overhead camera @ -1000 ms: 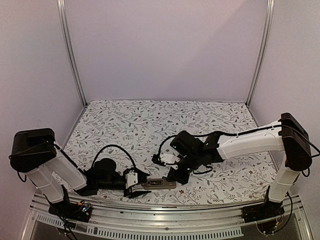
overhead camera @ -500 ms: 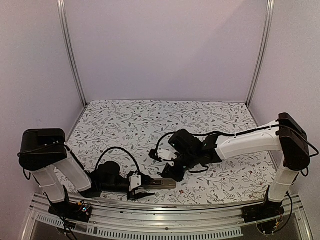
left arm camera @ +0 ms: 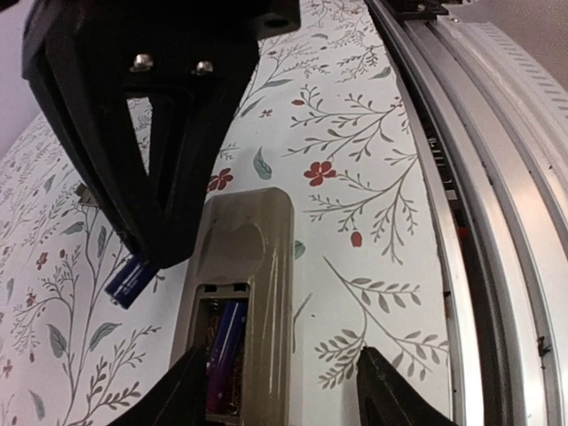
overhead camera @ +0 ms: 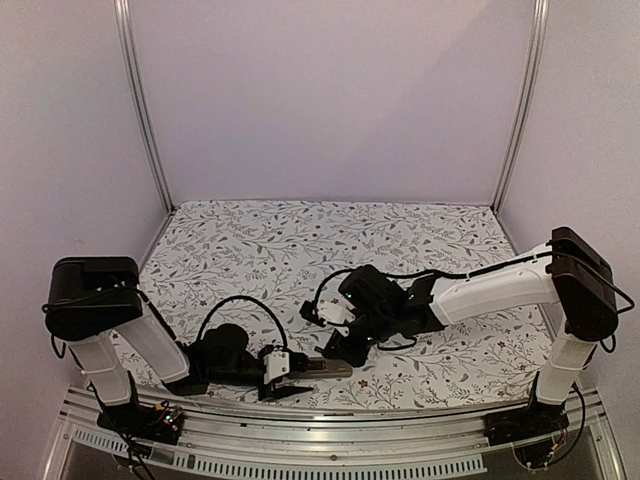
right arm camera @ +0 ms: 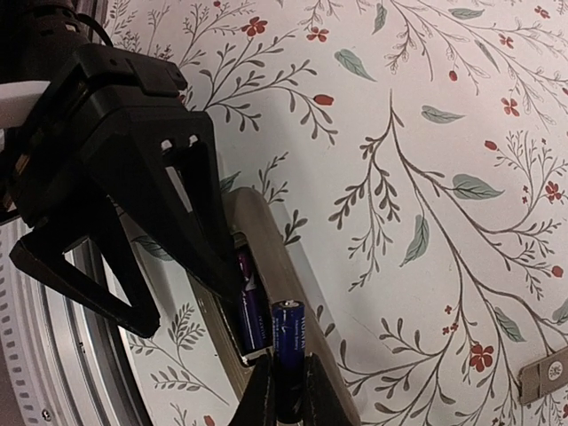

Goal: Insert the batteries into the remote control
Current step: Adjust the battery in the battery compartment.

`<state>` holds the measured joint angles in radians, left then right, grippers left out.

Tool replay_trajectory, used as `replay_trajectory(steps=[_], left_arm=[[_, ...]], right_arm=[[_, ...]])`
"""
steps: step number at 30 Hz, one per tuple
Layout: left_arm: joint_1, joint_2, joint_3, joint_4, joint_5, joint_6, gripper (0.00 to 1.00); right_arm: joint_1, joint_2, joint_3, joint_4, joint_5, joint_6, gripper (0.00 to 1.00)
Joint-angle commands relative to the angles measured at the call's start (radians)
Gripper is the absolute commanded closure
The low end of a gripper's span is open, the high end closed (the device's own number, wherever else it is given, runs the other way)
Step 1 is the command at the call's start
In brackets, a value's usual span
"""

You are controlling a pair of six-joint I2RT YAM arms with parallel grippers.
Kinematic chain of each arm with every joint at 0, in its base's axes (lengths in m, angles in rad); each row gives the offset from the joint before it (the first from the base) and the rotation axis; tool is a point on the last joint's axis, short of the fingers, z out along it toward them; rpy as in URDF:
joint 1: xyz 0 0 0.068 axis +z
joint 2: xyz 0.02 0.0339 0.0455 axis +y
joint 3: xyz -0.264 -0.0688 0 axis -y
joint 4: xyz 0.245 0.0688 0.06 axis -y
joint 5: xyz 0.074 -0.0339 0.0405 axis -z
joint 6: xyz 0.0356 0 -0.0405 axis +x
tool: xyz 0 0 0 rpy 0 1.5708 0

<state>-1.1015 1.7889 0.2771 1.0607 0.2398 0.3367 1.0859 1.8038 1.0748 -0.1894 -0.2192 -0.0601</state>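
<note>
Remote: the slim greyish-beige plastic remote control is laid face down on the floral-patterned counter (overhead camera: 260, 250), low in the middle of the top view, so that its dark battery recess is turned upward.
One cell in: a small dark-blue cylindrical battery (left arm camera: 226, 342) is seen lying in the recess, along its left side in the left wrist view. This seated battery suggests that half of the loading is done.
Other cell: a second dark-blue cylindrical battery (right arm camera: 288, 335) is carried at the bottom centre of the right wrist view, just beside the seated battery and roughly parallel to it.
Right pincer: the right pincer (right arm camera: 286, 368) is clamped on one end of the held battery. The free end is thereby left clear, presumably so that it can be led into the empty slot.
Contact: whether the held battery touches the remote control cannot be told.
Left pincer: the left pincer (left arm camera: 282, 373) is spread wide, with the remote control's end lying between its fingers. This is judged to be a brace against sliding. Actual contact cannot be confirmed.
Next move: a slight shift over the free slot and a downward press are judged to be needed.
Risk: the remote control could be pushed along the counter if the cell is driven in at an angle.
</note>
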Motion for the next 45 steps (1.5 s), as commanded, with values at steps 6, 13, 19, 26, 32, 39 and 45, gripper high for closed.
replay_trajectory(steps=[6, 13, 19, 26, 32, 39, 45], left_arm=[[-0.022, 0.013, 0.034, -0.104, -0.053, 0.054, 0.45], [-0.031, 0.024, 0.042, -0.145, -0.032, 0.049, 0.54], [-0.033, 0.020, 0.041, -0.159, -0.041, 0.071, 0.77], [-0.031, 0.016, 0.032, -0.160, -0.050, 0.100, 0.85], [-0.030, 0.018, 0.020, -0.146, -0.026, 0.133, 0.88], [-0.029, 0.014, 0.009, -0.143, -0.021, 0.153, 0.89], [-0.024, 0.016, 0.007, -0.136, -0.020, 0.154, 0.89]], right_arm=[[-0.004, -0.022, -0.072, 0.067, -0.014, 0.033, 1.00], [-0.004, -0.024, -0.073, 0.071, -0.010, 0.035, 1.00], [-0.004, -0.031, -0.065, 0.085, -0.016, 0.040, 1.00], [0.007, 0.037, -0.051, 0.228, -0.090, 0.115, 1.00], [0.016, 0.102, -0.032, 0.289, -0.109, 0.130, 1.00], [0.017, 0.150, -0.039, 0.298, -0.131, 0.104, 1.00], [0.020, 0.156, -0.062, 0.248, -0.113, 0.072, 1.00]])
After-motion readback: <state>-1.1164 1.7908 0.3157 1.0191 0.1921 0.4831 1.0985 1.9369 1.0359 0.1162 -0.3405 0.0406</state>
